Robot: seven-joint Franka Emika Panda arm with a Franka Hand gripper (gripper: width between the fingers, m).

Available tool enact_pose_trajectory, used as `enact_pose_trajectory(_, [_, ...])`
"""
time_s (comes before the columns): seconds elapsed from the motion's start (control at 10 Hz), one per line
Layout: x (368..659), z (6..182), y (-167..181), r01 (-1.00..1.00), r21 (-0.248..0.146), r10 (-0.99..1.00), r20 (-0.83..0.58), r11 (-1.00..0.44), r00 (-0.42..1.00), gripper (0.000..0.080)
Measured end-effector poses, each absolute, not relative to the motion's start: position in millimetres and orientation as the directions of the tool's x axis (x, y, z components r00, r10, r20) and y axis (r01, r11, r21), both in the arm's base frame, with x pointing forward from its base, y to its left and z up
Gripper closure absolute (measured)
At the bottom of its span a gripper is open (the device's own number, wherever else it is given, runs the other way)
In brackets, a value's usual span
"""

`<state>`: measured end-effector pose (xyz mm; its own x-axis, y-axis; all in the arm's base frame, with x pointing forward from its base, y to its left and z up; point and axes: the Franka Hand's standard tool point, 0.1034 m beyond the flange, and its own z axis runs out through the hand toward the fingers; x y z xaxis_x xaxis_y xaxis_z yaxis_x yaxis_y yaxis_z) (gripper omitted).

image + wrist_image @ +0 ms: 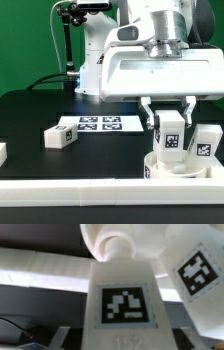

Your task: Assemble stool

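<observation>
Held leg (125, 303) fills the wrist view, upright, clamped in the gripper (171, 124), its end at the round seat (160, 168) beside a second standing leg (204, 143). Recommendation: hold it vertical and screw in without side load. A spare leg (60, 137) lies well apart, near the marker board (97, 124).

one seat (185, 170), three legs (170, 137) (204, 143) (60, 137), one marker board (97, 124)

Upright tagged leg (172, 140) and second leg (205, 143) stand at round white seat (157, 169) — third leg (60, 137) lies flat, apart.
</observation>
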<state>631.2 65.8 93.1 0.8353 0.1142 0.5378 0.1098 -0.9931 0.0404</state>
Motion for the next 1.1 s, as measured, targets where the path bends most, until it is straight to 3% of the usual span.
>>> enact_pose_trajectory(1.1, [626.5,85.9,63.1,0.112,0.049,0.121,0.546,-0.992,0.829,0.0459])
